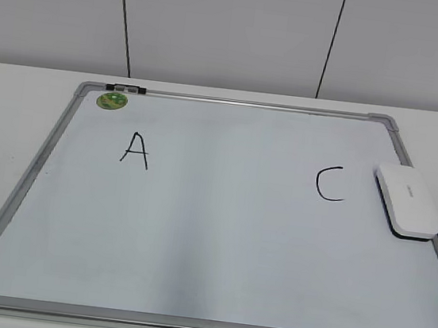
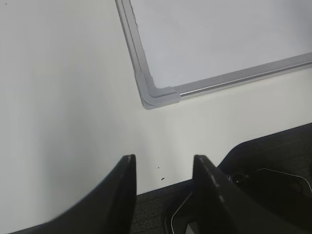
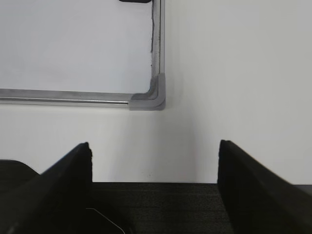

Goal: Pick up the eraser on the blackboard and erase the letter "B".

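The blackboard [image 1: 211, 291], a white board with a silver frame, lies flat on the table. The white eraser [image 1: 407, 200] lies on its right edge, just right of the black "C" [image 1: 330, 184]. The black "A" [image 1: 135, 150] is at the left. Between them the board is blank: no letter "B" shows. The left gripper [image 2: 163, 168] is open and empty above the table, near the board's front left corner [image 2: 157, 95]. The right gripper [image 3: 155, 148] is open and empty near the front right corner [image 3: 151, 97]. The eraser's dark edge [image 3: 134, 1] shows at the top of the right wrist view.
A small round green magnet [image 1: 112, 100] sits at the board's back left corner, next to a black and silver clip [image 1: 126, 88] on the frame. White table surrounds the board, with a grey panelled wall behind. Neither arm shows in the exterior view.
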Controlling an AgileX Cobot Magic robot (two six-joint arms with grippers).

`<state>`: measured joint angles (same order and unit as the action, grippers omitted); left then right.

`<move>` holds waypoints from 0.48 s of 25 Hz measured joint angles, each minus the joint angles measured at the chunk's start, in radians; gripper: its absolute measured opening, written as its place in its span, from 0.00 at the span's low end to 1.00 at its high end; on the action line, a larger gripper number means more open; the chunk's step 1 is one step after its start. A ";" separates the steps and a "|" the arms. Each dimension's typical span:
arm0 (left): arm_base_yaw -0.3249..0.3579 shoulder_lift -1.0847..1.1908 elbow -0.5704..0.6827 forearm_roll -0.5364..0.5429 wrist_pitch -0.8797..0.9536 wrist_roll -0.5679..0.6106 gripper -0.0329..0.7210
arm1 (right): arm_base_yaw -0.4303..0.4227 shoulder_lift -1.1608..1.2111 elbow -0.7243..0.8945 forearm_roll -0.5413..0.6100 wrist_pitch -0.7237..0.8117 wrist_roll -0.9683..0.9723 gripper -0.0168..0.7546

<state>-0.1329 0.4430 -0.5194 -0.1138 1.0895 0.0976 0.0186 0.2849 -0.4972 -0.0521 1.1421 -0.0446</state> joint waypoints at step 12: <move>0.136 -0.211 0.002 0.000 -0.004 0.000 0.36 | -0.023 -0.143 0.000 0.000 0.000 0.000 0.79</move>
<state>0.0027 0.2319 -0.5178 -0.1138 1.0856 0.0976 -0.0049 0.1418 -0.4972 -0.0521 1.1421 -0.0446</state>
